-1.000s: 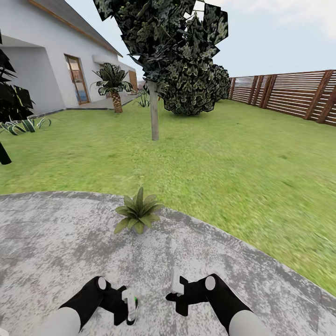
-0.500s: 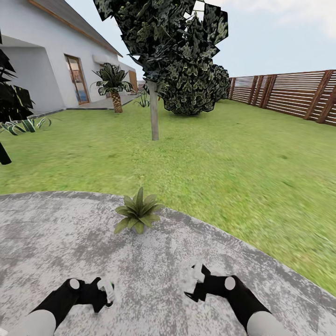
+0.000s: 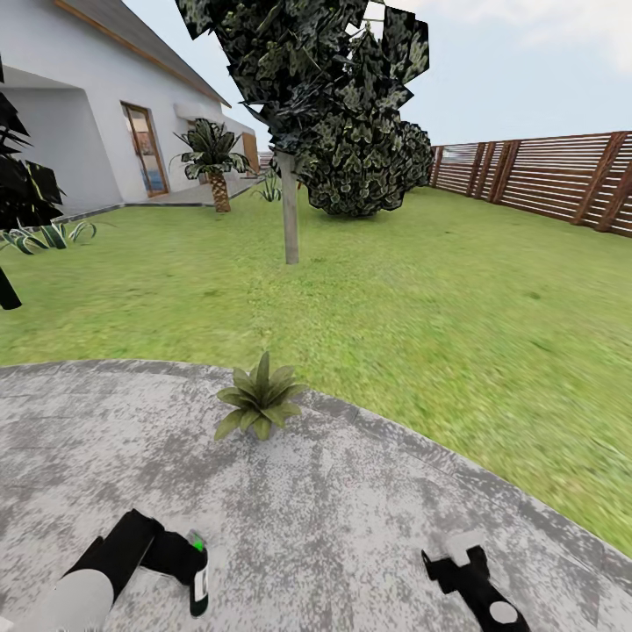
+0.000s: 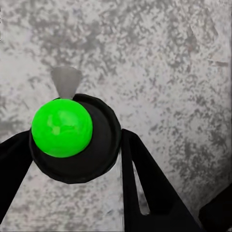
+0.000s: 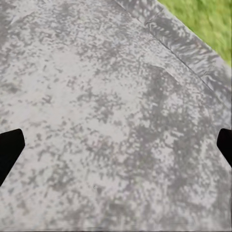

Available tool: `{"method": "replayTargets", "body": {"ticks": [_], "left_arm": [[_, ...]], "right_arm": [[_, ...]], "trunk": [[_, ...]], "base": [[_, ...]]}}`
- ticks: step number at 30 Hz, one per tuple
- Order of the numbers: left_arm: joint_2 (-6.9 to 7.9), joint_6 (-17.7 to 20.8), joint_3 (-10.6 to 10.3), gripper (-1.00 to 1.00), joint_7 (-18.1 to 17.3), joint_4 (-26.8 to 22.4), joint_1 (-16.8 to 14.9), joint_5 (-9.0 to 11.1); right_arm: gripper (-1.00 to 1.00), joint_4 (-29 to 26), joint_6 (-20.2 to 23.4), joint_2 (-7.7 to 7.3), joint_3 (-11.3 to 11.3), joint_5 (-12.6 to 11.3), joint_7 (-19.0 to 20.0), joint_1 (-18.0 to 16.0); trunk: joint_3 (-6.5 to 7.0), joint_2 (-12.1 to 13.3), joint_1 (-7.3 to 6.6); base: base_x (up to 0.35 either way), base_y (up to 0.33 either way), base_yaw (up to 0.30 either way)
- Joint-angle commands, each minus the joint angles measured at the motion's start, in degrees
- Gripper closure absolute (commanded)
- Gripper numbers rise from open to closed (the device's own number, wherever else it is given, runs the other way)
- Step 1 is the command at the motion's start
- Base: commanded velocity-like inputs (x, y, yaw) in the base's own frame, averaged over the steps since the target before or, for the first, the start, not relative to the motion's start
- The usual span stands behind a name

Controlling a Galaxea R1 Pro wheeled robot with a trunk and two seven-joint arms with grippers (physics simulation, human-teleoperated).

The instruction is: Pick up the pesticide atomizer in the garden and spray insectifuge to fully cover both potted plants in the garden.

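Grey mottled stone paving [image 3: 369, 491] spreads across the near ground, its curved edge meeting the lawn [image 3: 421, 298]. One potted plant [image 3: 259, 399] sits on the paving just inside that edge; its pot is hidden under the leaves. On the lawn stand a thin tree trunk [image 3: 290, 211], a dark bush [image 3: 369, 167], a palm [image 3: 213, 158] and, at the far left, what may be another low plant [image 3: 48, 235].

Head camera looks forward and down over grey paving [image 3: 351, 491] to lawn [image 3: 421, 290] and fence [image 3: 562, 180]. Both wrist cameras face down, close above the same paving.
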Motion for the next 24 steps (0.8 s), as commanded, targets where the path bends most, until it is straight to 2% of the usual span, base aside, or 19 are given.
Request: {"method": "replayTargets", "body": {"ticks": [1,2,4,5,6,11,14,15,19,21,24], "left_arm": [[-0.11,1.73,0.36,1.00,-0.91,-0.80,-0.26,-0.32],[-0.16,4.21,0.24,1.00,-1.36,-1.99,-0.51,-0.39],[-0.22,9.32,0.09,1.00,-1.67,-4.62,-0.72,-0.45],[-0.24,11.16,0.06,1.00,-1.73,-5.94,-0.75,-0.50],[-0.40,15.99,-0.05,1.00,-1.81,-10.44,-0.81,-0.68],[-0.51,19.93,-3.85,1.00,-2.21,-11.88,-2.73,-0.65],[-0.50,22.40,-5.82,1.00,-4.14,-11.93,-4.12,-0.72],[-0.36,22.86,-7.02,1.00,-5.84,-11.96,-4.66,-0.94],[-0.04,22.98,-7.67,1.00,-6.35,-11.94,-4.83,-1.22],[0.09,23.04,-7.76,1.00,-6.44,-11.94,-4.88,-1.97],[0.12,23.07,-7.80,1.00,-7.21,-11.94,-4.88,-4.69]], "right_arm": [[-1.00,-0.19,-0.26,0.09,-2.30,0.03,0.36,0.12],[-1.00,-0.28,-0.26,0.10,-4.72,-0.20,0.28,0.27],[-1.00,-0.58,-0.25,0.15,-8.17,-0.35,0.22,0.37],[-1.00,-0.65,-0.24,0.17,-9.20,-0.38,0.21,0.41],[-1.00,-0.77,-0.24,0.01,-11.29,-0.42,0.24,0.42],[-1.00,-0.65,-0.14,-0.22,-12.00,-0.43,0.26,0.45],[-1.00,-0.47,-0.10,-0.23,-13.68,-0.38,0.27,0.47],[-1.00,-0.37,-0.14,-0.23,-14.15,-0.35,0.34,0.48],[-1.00,-0.30,-0.20,-0.17,-14.23,-0.35,0.31,0.51],[-1.00,-0.25,-0.22,-0.15,-14.22,-0.34,0.29,0.51],[-1.00,-0.12,-0.23,-0.13,-14.22,-0.28,0.33,0.51]], "trunk": [[-0.05,-0.02,-0.01],[-0.05,-0.02,-0.01],[-0.05,-0.02,-0.01],[-0.05,-0.02,-0.01],[-0.05,-0.02,-0.01],[-0.05,-0.02,-0.01],[-0.05,-0.02,-0.01],[-0.05,-0.02,-0.01],[-0.05,-0.02,-0.01],[-0.05,-0.02,-0.01],[-0.05,-0.02,-0.01]], "base": [[0.000,0.000,0.000],[0.000,0.000,0.000],[0.000,0.000,0.000],[0.000,0.000,0.000],[0.231,0.000,0.000],[0.316,0.000,0.000],[0.336,0.000,0.000],[0.337,0.000,0.000],[0.338,0.000,0.000],[0.338,0.000,0.000],[0.338,0.016,0.000]]}}
